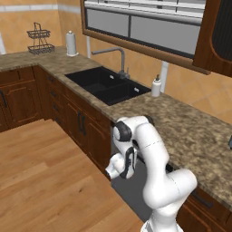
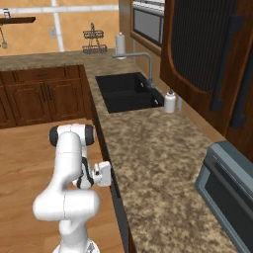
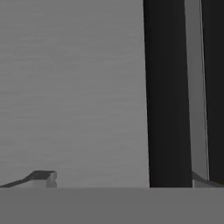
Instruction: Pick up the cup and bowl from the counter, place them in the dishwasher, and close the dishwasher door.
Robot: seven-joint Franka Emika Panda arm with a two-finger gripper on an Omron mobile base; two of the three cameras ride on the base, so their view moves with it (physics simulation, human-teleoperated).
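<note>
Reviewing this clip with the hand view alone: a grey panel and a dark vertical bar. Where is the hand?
Observer: The hand is low, under the counter edge, facing the grey dishwasher door.
Operator: Where is that relative to the sink?
Observer: The sink is set into the counter to the left of the door, seen from the left base view.
Operator: What stands on the counter near there?
Observer: A white soap bottle, at the sink's back corner by the wall.
</note>
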